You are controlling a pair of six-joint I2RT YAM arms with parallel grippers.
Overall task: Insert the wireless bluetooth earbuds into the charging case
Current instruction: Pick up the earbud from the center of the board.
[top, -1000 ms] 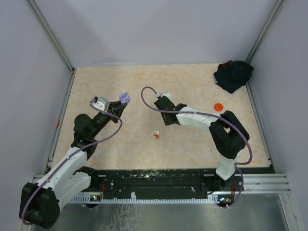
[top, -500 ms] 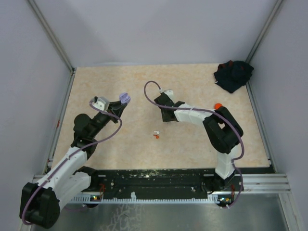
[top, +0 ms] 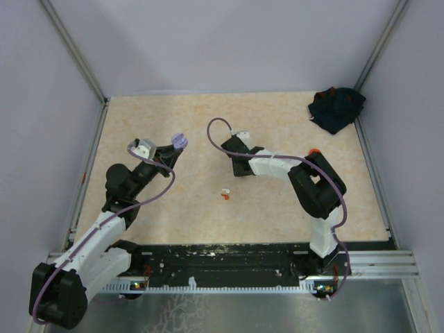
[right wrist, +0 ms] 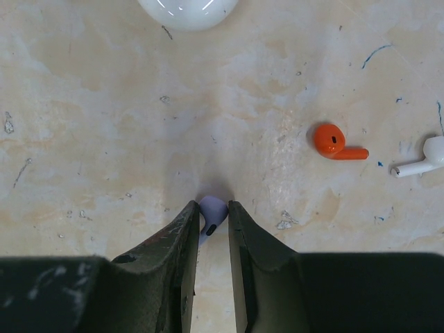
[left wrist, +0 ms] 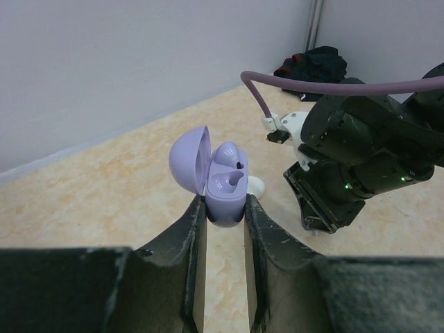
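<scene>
Earbuds point(top: 225, 194) lie loose at mid-table point(top: 277, 118), nearest the bases, just where they lay a second ago. What has changed is the right arm point(top: 316, 187): its elbow has folded in, so it now covers most of the orange disc point(top: 314, 150), which showed whole before, while the left arm point(top: 125, 187) matches its earlier pose. The top view reduces that pair to two specks and hides what the right gripper point(right wrist: 212, 205) works on. The right wrist view shows an orange bud point(right wrist: 338, 143) at 2 o'clock from the fingertips and a white bud point(right wrist: 422, 161) beyond it toward 3, apart from each other and both flat on the table, with a white case point(right wrist: 187, 8) at 12 o'clock, cut by the frame's top edge. The right gripper is narrow, pads against either side of a purple bud point(right wrist: 211, 208) at table level. The left gripper point(left wrist: 222, 208), at 9 o'clock from the right one in the top view, is narrow too, clamped on the base of the purple case point(left wrist: 223, 195), which it holds above the table with its lid point(left wrist: 189, 161) swung open toward 10 o'clock. Only the left wrist view shows a seated bud point(left wrist: 227, 154) inside. Farthest, a dark cloth point(top: 336, 109) sits in the 1 o'clock corner.
</scene>
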